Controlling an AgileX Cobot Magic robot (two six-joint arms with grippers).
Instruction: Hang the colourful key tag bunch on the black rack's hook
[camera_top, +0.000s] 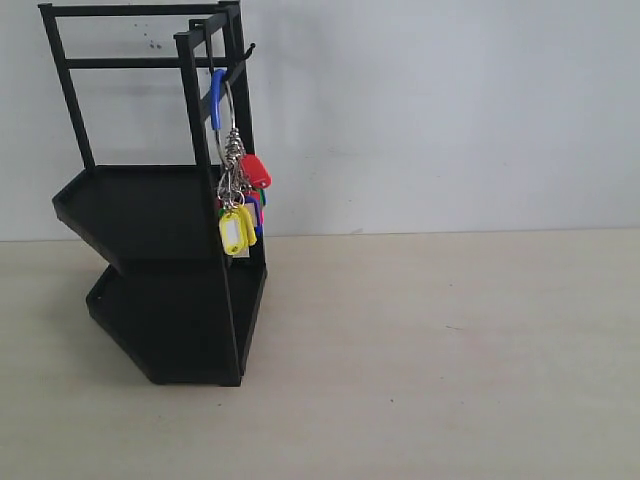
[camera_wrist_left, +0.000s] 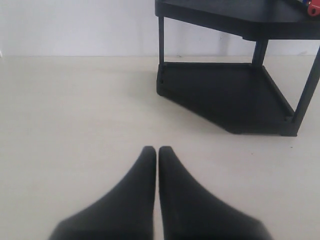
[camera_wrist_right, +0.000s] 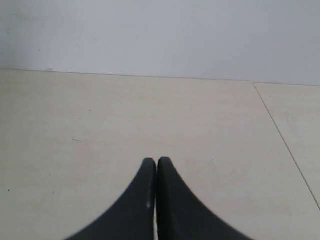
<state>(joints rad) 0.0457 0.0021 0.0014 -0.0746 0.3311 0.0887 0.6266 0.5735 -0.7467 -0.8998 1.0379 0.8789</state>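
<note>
Key tag bunch (camera_top: 238, 228) hangs on black rack (camera_top: 140, 205), 1 o'clock
Probably light, floppy; grasp stiff ring (camera_top: 222, 110); left claw (camera_wrist_left: 157, 150), right claw (camera_wrist_right: 157, 161) closed, empty

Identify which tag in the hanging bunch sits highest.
The red tag: it sits above the yellow tag and the other colours, which cluster lower down.

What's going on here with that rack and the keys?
Nothing is being handled right now. The colourful key tag bunch hangs by its ring from the hook at the top of the black rack, with the tags dangling beside the upper shelf. The left hand and right hand are both shut and empty, apart from the rack, above the table. The hanging looks done.
</note>
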